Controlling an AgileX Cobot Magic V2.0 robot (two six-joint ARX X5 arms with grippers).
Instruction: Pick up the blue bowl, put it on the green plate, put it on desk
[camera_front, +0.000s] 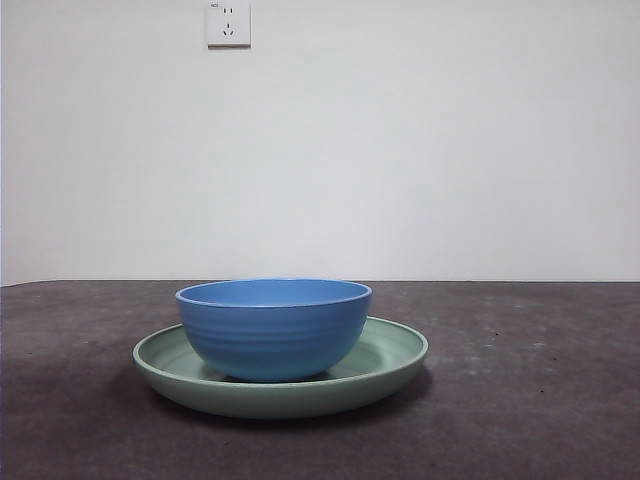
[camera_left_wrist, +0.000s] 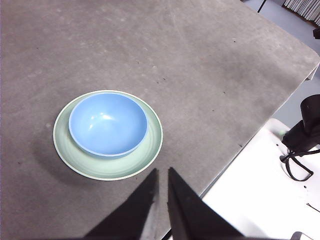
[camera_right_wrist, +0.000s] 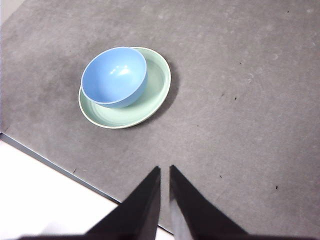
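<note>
A plain white wall with 1 white wall socket (camera_front: 228, 23) backs the dark grey-brown, matte, mottled desk (camera_front: 530, 400). On it lies the wide, shallow, pale mint-green round plate (camera_front: 395, 352), and the deep, round, medium-blue ridged bowl (camera_front: 273, 328) sits upright inside it, set off-centre toward 1 side of the rim. So the bowl-on-plate step looks done; judging from the task, what may remain is lifting the bowl back onto the desk. Both arms wait well apart from the dishes: the left gripper (camera_left_wrist: 162, 172) and the right gripper (camera_right_wrist: 165, 170) each hold nothing, their 2 black jaws drawn nearly together with only a narrow slit between.
</note>
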